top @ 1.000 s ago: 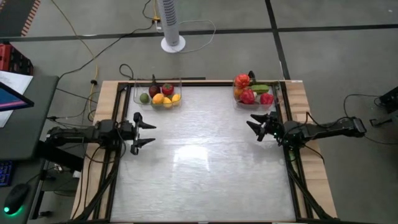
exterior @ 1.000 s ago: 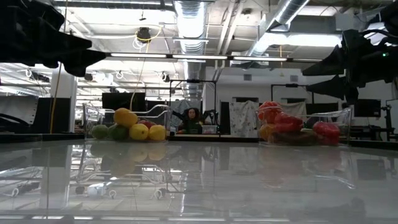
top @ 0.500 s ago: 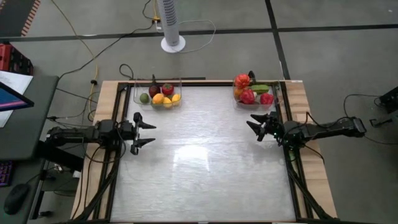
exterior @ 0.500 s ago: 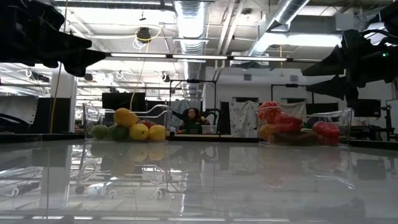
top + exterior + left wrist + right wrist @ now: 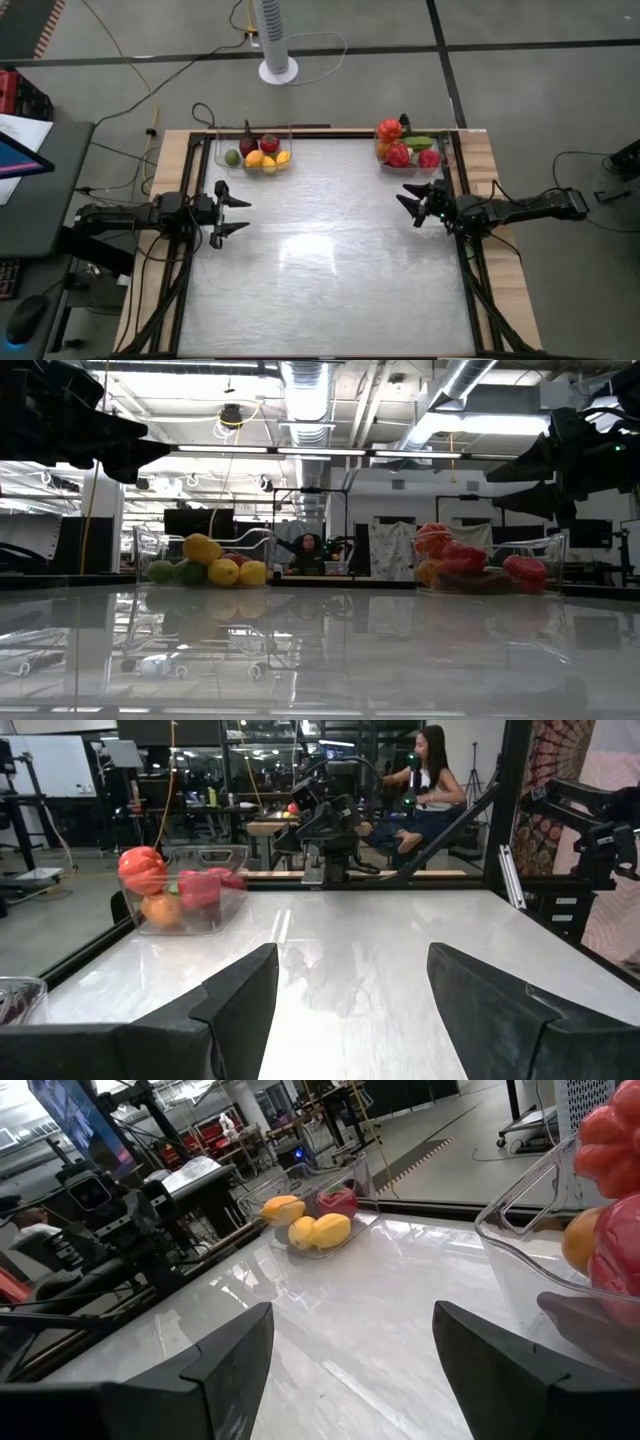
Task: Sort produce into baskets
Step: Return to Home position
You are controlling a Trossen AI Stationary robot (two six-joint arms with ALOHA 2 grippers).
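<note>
Two clear plastic baskets stand at the table's far edge. The left basket (image 5: 254, 152) holds yellow lemons, a green lime, a dark eggplant and a red fruit; it also shows in the right wrist view (image 5: 315, 1205). The right basket (image 5: 411, 152) holds red peppers, an orange tomato and a green cucumber; it also shows in the left wrist view (image 5: 185, 890). My left gripper (image 5: 238, 211) is open and empty above the table's left side. My right gripper (image 5: 408, 204) is open and empty above the table's right side, just near of the right basket.
The white table top (image 5: 330, 250) lies between the grippers. A white fan stand (image 5: 278, 40) and cables lie on the floor beyond the far edge. A person (image 5: 430, 780) sits beyond the table's right side.
</note>
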